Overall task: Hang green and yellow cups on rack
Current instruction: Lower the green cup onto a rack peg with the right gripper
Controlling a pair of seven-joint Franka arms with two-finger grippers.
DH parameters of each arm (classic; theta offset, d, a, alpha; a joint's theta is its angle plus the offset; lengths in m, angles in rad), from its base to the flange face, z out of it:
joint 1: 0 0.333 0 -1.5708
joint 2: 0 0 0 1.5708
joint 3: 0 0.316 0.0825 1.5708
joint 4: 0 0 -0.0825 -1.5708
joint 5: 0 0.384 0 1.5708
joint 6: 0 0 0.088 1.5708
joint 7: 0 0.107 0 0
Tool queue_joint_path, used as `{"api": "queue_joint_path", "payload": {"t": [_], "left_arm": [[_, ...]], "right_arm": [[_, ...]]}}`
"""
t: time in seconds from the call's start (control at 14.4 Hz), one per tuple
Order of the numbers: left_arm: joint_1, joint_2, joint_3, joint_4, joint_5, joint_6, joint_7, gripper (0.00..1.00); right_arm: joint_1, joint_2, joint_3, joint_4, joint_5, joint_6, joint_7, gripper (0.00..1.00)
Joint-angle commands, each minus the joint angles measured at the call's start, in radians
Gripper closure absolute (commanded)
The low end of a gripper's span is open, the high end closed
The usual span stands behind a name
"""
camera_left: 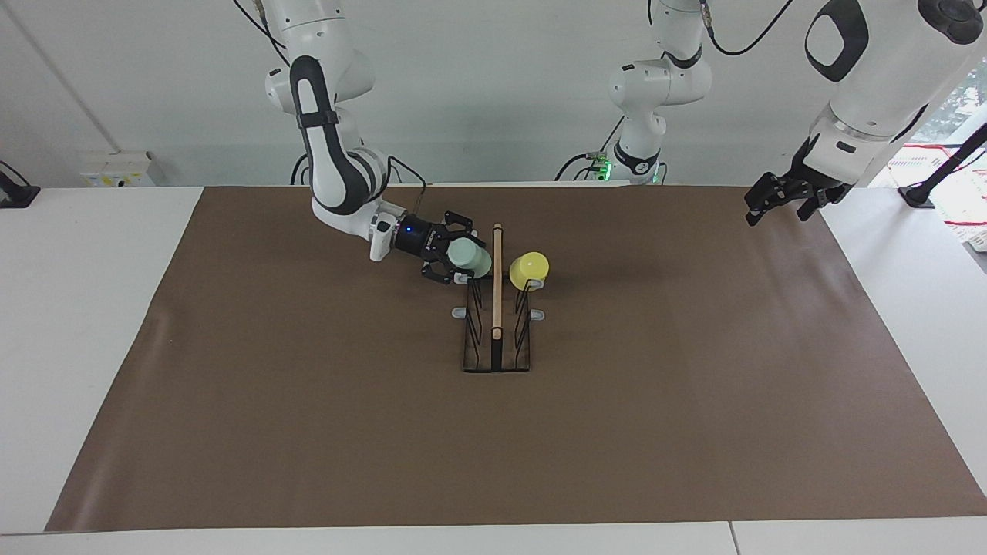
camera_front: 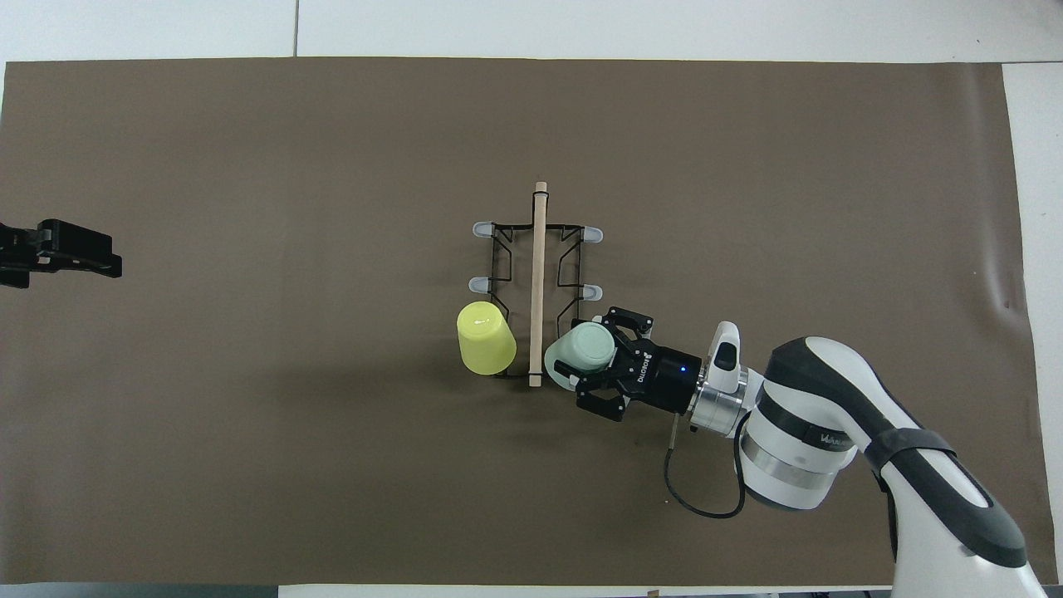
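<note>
- Rack (camera_left: 496,339) (camera_front: 536,278): stands mid-tabletop on the brown mat (camera_left: 308,424) (camera_front: 249,482), wooden bar level.
- Yellow cup (camera_left: 529,267) (camera_front: 485,337): hangs upside down on the prong nearest the robots, on the side toward the left arm's end.
- Green cup (camera_left: 470,257) (camera_front: 584,350): upside down at the nearest prong on the side toward the right arm's end, pale base up.
- Right hand (camera_left: 453,257) (camera_front: 604,359): at the rack, fingers spread on either side of the green cup; whether they press it, cannot tell.
- Left hand (camera_left: 779,202) (camera_front: 62,249): waits, raised over the mat's edge at the left arm's end, fingers released and apart.
</note>
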Motion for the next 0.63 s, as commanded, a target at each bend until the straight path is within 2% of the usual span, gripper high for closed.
{"api": "queue_joint_path", "payload": {"t": [0.0,0.07,0.21,0.35,0.56], "left_arm": [[-0.004,-0.004,0.001,0.004,0.017,-0.01,0.005,0.0],[-0.003,-0.004,0.001,0.004,0.015,-0.01,0.005,0.0],[-0.001,-0.006,0.001,0.004,0.017,-0.01,0.005,0.0],[-0.003,-0.006,0.001,0.004,0.017,-0.01,0.005,0.0],[-0.003,-0.004,0.001,0.004,0.015,-0.01,0.005,0.0]], "right_arm": [[0.003,-0.005,0.005,-0.025,0.015,-0.011,-0.016,0.76],[0.003,-0.005,0.005,-0.023,0.015,-0.012,-0.014,0.01],[-0.005,-0.009,0.005,-0.02,0.015,-0.014,-0.011,0.0],[-0.042,-0.049,0.004,-0.005,0.003,-0.012,0.024,0.0],[-0.146,-0.09,0.002,0.019,-0.135,-0.04,0.125,0.0]]}}
